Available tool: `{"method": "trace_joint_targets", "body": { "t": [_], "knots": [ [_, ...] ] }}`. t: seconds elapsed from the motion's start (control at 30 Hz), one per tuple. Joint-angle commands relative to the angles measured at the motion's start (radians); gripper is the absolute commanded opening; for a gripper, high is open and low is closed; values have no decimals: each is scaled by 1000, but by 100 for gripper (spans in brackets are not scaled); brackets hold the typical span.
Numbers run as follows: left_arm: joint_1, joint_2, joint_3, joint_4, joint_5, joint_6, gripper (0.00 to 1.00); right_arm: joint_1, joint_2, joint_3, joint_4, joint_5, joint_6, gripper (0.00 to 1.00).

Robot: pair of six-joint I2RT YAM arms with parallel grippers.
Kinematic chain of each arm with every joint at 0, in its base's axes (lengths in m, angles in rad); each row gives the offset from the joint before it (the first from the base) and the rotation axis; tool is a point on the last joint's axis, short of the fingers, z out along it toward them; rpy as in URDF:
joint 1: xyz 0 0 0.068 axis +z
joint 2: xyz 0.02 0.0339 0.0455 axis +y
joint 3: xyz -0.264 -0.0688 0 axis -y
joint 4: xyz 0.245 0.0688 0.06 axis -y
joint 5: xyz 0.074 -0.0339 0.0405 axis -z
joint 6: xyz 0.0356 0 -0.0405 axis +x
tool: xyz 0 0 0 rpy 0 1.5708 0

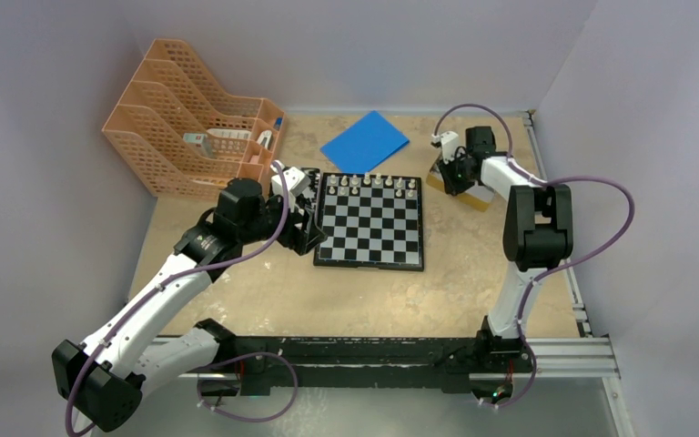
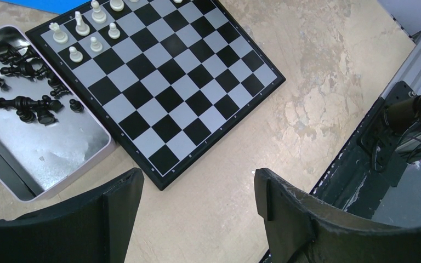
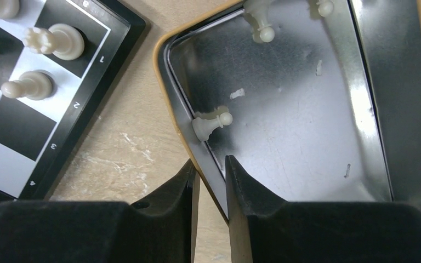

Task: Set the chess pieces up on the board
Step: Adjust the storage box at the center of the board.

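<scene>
Pawn (image 3: 211, 123) lies against the tin (image 3: 307, 137) wall; my right tool (image 3: 211, 167) seems clenched on that rim, so I'd release and recentre over the pawn. Left tool (image 2: 197, 178) gapes empty.

Too small from the top view to tell kinds among the white chess pieces (image 1: 371, 185) at the 12 o'clock edge of the board (image 1: 369, 238). Mostly covered there by the right arm (image 1: 532, 223): the right tin (image 1: 479, 199), at 2 o'clock of the board. Hidden there under the left arm (image 1: 237, 214): the left tin (image 2: 55, 148), cropped at 9 o'clock in the left wrist view, its black pieces (image 2: 27, 104) too tangled to count. Cropped at 12 o'clock in that view: the board's far rank. Cut at 12 o'clock in the right wrist view: two cream pieces (image 3: 260, 24) in the right tin. Cannot tell whether fingers of the right gripper (image 3: 210, 163) touch the tin wall between them.
</scene>
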Motion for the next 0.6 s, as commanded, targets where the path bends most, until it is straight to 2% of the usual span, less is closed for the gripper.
{"method": "trace_joint_targets", "body": {
  "t": [0.0, 0.3, 0.47, 0.57],
  "knots": [
    [2, -15, -5, 39, -4, 15, 74, 6, -41, -3, 26, -27, 134, 24],
    [2, -22, -5, 43, 9, 12, 74, 27, -9, 39, 15, 37, 399, 20],
    [2, -28, -5, 41, 15, 11, 74, 43, -39, 15, 45, 104, 552, 15],
    [2, -33, -7, 42, 17, 12, 74, 43, -80, -38, 98, 125, 637, 15]
  ]
}}
